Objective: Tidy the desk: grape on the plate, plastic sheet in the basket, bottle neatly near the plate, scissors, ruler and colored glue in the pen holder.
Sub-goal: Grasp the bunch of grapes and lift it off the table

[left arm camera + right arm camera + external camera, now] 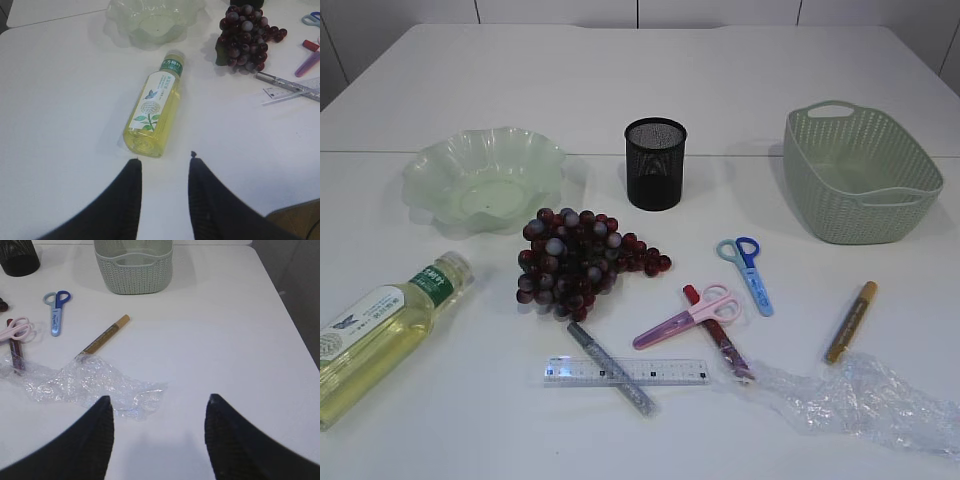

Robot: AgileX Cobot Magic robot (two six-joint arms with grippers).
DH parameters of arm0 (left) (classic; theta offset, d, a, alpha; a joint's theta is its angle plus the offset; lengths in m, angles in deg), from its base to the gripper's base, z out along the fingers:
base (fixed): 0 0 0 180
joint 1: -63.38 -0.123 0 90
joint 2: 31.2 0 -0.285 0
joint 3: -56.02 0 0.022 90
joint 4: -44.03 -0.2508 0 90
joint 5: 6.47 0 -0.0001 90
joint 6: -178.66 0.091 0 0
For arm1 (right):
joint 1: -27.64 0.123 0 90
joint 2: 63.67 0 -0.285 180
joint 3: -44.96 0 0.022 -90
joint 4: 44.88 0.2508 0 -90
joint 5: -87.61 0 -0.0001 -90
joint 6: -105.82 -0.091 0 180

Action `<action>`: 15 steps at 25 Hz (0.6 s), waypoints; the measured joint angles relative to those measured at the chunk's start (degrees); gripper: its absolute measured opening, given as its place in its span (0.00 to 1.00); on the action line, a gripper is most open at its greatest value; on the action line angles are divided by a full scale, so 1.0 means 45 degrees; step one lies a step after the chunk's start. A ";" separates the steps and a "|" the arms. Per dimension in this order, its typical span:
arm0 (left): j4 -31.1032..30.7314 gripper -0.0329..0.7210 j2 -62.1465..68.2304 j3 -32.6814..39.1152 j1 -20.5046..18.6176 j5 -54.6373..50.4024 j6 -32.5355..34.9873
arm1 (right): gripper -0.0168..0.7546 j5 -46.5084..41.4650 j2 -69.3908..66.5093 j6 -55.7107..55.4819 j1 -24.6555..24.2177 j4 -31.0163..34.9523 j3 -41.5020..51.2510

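Note:
A dark grape (582,262) bunch lies beside the pale green plate (485,180). The bottle (155,107) of yellow liquid lies on its side just ahead of my open left gripper (163,159). Crumpled plastic sheet (85,382) lies ahead-left of my open right gripper (160,399); its edge is near the left finger. Blue scissors (748,270), pink scissors (685,320), a clear ruler (625,372), and grey (610,368), red (720,335) and gold colored glue (850,320) pens lie flat. The black mesh pen holder (655,163) and green basket (860,172) stand behind. Neither gripper shows in the exterior view.
The grey glue pen lies across the ruler, and the red one partly under the pink scissors. The table's right edge (280,295) drops off to a dark floor. A seam runs across the table behind the plate.

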 joint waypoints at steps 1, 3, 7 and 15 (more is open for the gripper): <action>0.0000 0.35 0.0000 0.0000 0.0000 0.0000 0.0000 | 0.59 0.0000 0.0000 0.0000 0.0000 0.0000 0.0000; 0.0000 0.35 0.0000 0.0000 0.0000 0.0000 0.0000 | 0.59 0.0000 0.0000 0.0000 0.0000 0.0000 0.0000; 0.0000 0.35 0.0000 0.0000 0.0000 0.0000 0.0000 | 0.59 0.0000 0.0000 0.0000 0.0000 0.0000 0.0000; 0.0000 0.35 0.0000 0.0000 0.0000 0.0000 0.0000 | 0.59 0.0000 0.0000 0.0000 0.0000 0.0000 0.0000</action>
